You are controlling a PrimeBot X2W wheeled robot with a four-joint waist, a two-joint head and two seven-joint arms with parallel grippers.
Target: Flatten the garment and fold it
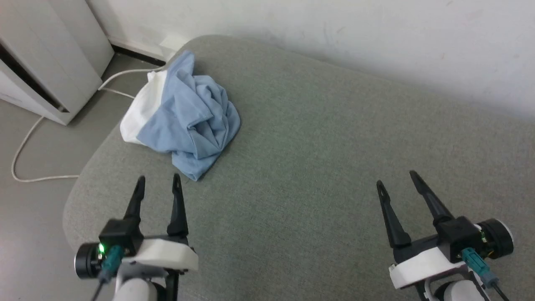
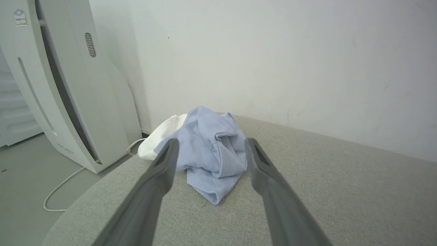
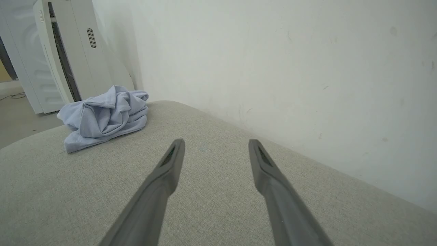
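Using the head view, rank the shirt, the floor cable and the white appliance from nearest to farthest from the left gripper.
1. Shirt, crumpled on the cushion just ahead of the left gripper.
2. Cable, on the floor to its left.
3. White appliance, far left, at the back.

Left gripper point(image 1: 159, 177) and right gripper point(image 1: 396, 177) are each carrying two long black fingers point(image 1: 177, 209), tapering to points. In the wrist views they're reading grey, with a narrow slot point(image 2: 261, 155) near each tip. Fingers are seating in a black block point(image 1: 121, 232) on a white shell point(image 1: 163, 255). Black round cap point(image 1: 85, 261) is capping each outer side. Green LED point(image 1: 100, 249) is glowing on the left one. Teal plug point(image 1: 472, 257) with dark cable point(image 1: 500, 292) is running off each. Forearms point(image 1: 131, 290) are showing pale grey.
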